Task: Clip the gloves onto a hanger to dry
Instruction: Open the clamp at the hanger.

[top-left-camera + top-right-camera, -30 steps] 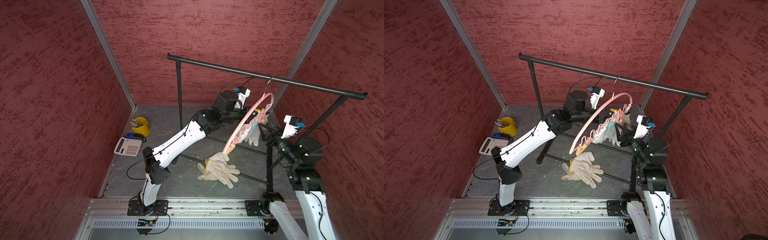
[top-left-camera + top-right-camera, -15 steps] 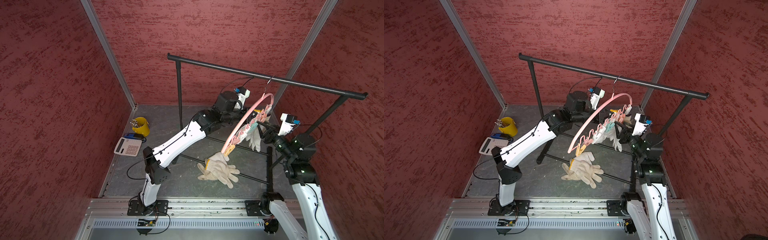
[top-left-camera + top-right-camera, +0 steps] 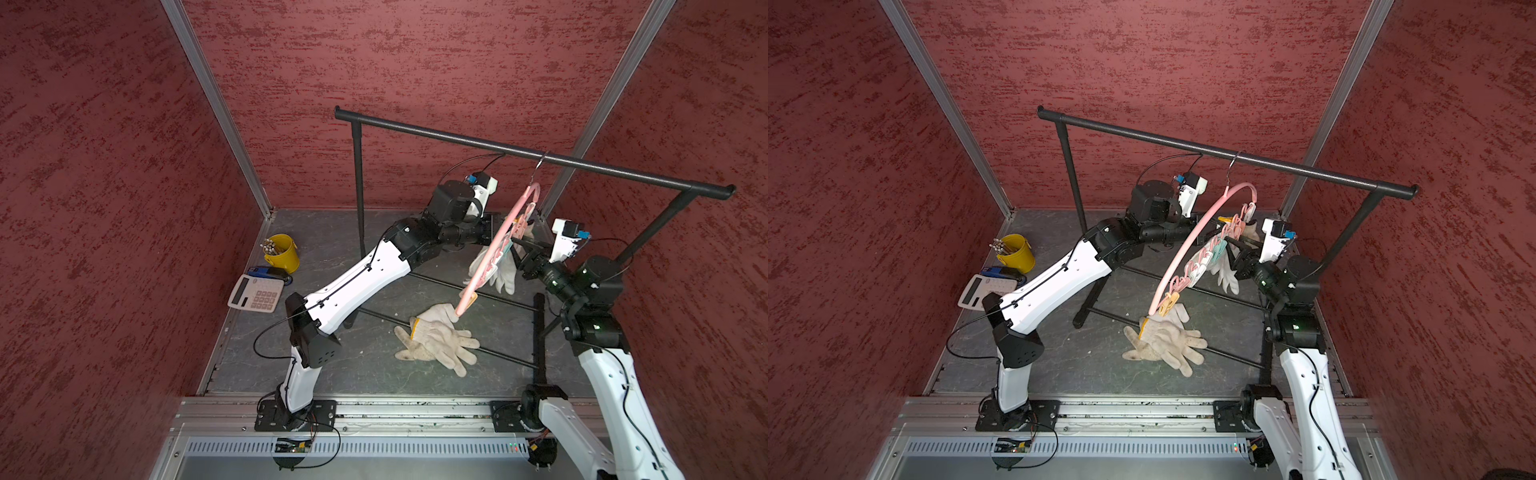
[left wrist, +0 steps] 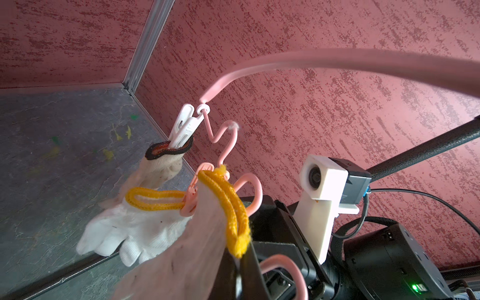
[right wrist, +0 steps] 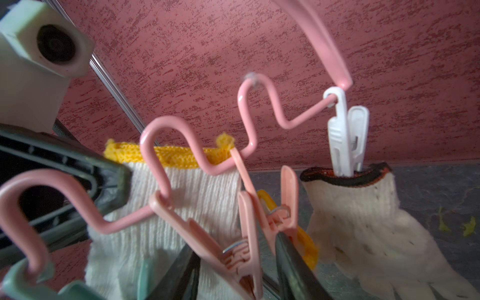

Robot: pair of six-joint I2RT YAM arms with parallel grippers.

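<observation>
The hanger (image 4: 337, 61), a smooth pink plastic arch with a thin wavy lower bar, hangs by its metal hook from the matte black rack (image 3: 1183, 143), tilted with one end low between the two arms. A limp heap of cream knit gloves (image 3: 440, 340) lies on the mottled grey floor (image 3: 357, 386) below that low end. The left gripper (image 4: 239, 275) has its jaws pressed together on a ribbed white yellow-cuffed glove (image 5: 197, 187), with the cuff up against the wavy bar. The right gripper (image 5: 239, 259) has its dark jaws spread either side of a glossy pink clip (image 5: 267, 215); whether they squeeze it I cannot tell, as that view is blurred. At the bar's end a white clip (image 5: 345, 140) bites the red-black cuff of a dirtier glove (image 5: 363, 220), which hangs fingers down.
</observation>
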